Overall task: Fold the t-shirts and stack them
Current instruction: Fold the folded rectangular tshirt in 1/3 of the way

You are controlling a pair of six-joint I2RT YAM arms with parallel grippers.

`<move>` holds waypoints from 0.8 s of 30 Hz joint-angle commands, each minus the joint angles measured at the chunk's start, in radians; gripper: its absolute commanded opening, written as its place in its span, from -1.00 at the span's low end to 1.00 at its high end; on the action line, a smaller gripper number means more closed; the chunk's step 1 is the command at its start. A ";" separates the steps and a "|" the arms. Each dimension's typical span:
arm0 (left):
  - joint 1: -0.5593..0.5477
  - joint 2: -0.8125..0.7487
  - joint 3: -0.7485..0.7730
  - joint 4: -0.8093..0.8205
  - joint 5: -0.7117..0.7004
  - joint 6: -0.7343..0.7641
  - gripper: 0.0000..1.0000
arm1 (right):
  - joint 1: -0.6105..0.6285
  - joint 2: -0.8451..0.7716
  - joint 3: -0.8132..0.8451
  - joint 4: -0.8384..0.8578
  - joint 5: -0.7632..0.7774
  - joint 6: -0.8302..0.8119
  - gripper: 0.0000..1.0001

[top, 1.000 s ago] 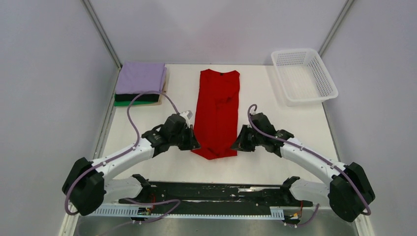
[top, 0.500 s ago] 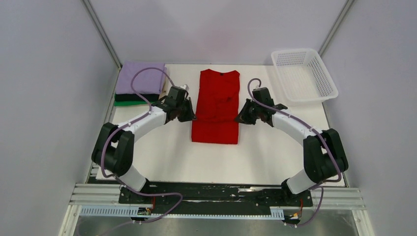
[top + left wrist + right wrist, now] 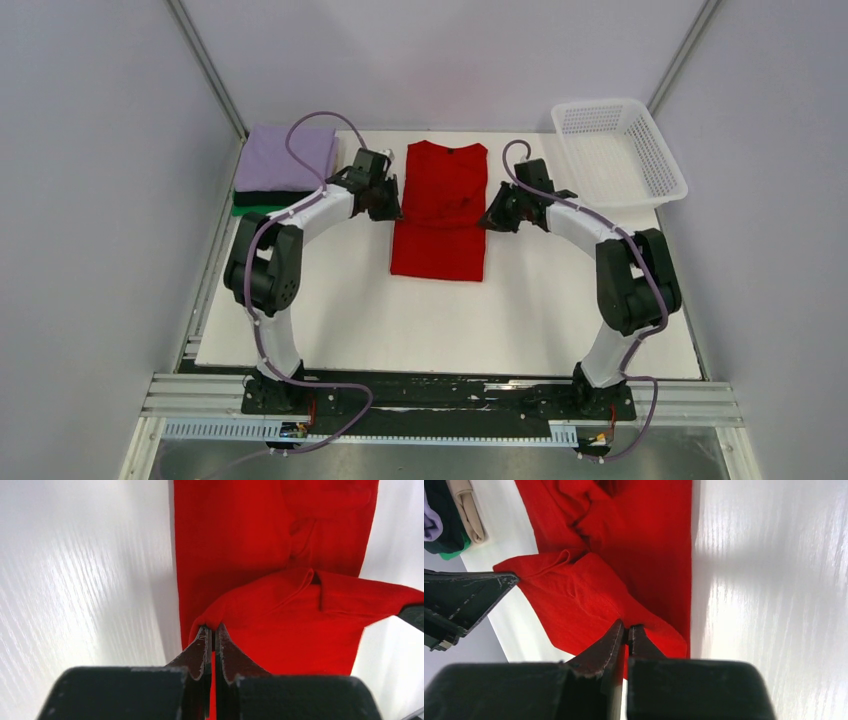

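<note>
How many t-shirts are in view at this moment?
5: red t-shirt in the centre; lavender t-shirt, black t-shirt, green t-shirt and beige t-shirt stacked at the far left. The stack may hide more.

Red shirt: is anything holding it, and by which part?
Yes: left jaws and right jaws each pinch the shirt at one corner of its folded-over layer.

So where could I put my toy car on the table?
On the big bare patch of table between the red shirt and the near edge, with the left arm and right arm at its sides. The far end is crowded: the stack, left gripper, shirt, right gripper and basket sit almost side by side.
</note>
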 commanded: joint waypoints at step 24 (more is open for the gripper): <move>0.068 0.251 0.515 -0.177 0.060 0.101 0.99 | -0.123 0.167 0.259 0.089 -0.154 -0.009 0.54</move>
